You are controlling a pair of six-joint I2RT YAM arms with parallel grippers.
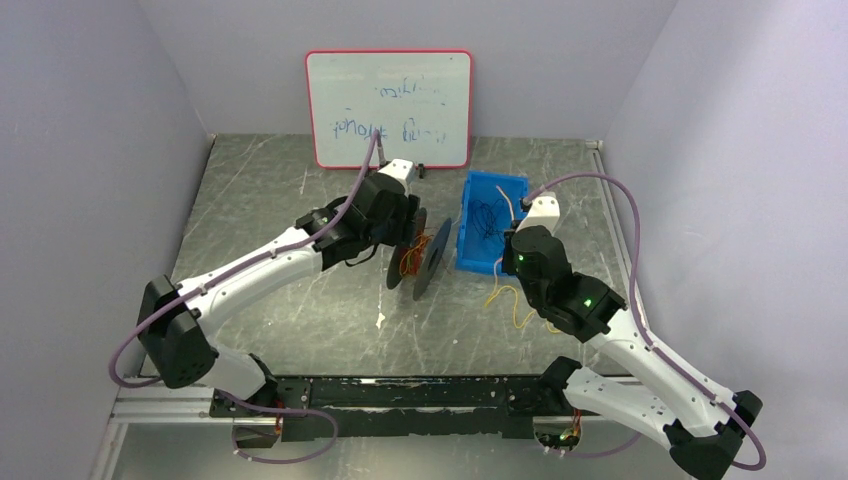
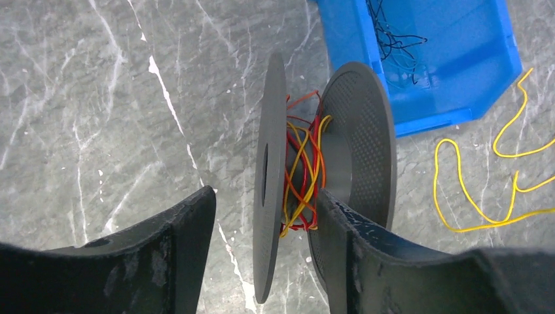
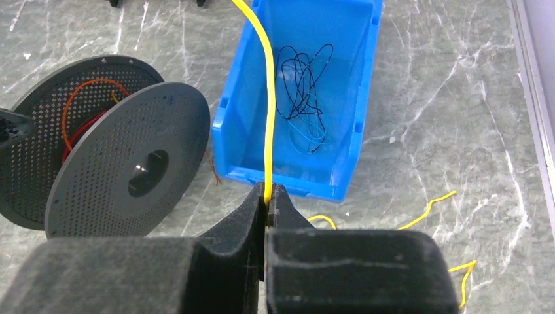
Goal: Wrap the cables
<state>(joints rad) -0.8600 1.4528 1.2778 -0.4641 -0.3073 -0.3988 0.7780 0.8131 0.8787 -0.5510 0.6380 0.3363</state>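
Note:
A grey perforated spool [image 1: 421, 258] stands on edge mid-table, with red, orange and yellow cables [image 2: 302, 175] wound on its hub. My left gripper [image 2: 265, 252] is open and straddles the spool's left flange [image 2: 269, 196]; the left finger stands apart from it, and the right finger reaches in beside the wound strands. My right gripper [image 3: 268, 193] is shut on a yellow cable [image 3: 267, 98] that rises from the fingertips in front of the blue bin [image 3: 235, 134]. The rest of that cable [image 1: 515, 308] lies in loose loops on the table beside the right arm.
The blue bin [image 1: 468, 215] sits right of the spool and holds a tangle of thin dark wires [image 3: 304, 91]. A red-framed whiteboard [image 1: 390, 105] leans on the back wall. The grey walls close in on both sides.

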